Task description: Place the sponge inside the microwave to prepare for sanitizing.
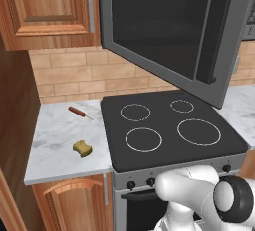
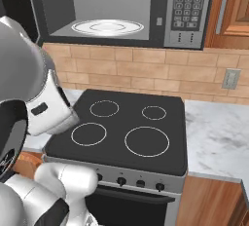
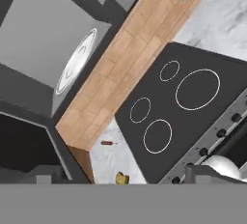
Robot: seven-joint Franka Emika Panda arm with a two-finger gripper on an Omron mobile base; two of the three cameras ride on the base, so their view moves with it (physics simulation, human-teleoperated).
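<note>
Sponge (image 1: 82, 149) lying flat on the marble counter (image 1: 55, 135) to the left of the stove (image 1: 169, 130), toward the counter's front edge and nearer the stove side than the wall side. Showing no clear long axis, being roughly squarish with wavy sides. Resting well apart from a thin reddish-brown stick (image 1: 79, 112) lying nearer the counter's back edge.

Gripper (image 3: 123, 178) hanging high and tilted, fingertips (image 3: 48, 174) standing wide apart with nothing between them. Looking down across the stove in the hand view, with the sponge (image 3: 121, 178) sitting at the bottom margin between the two dark tips, but far below and not touching.

Microwave (image 2: 121, 10) mounted above the stove, door (image 1: 169, 31) swung fully open to the left, grey cavity and white turntable (image 2: 107, 27) exposed and unobstructed.

Deciding relation, as judged: sponge lying below and to the left of the hand, on the far side of the open door's swing from the cavity. Calling for a descent toward the counter's front left region before any closing, then a lift up and to the right, passing around the hanging door edge to reach the turntable. Pickup not yet begun.
</note>
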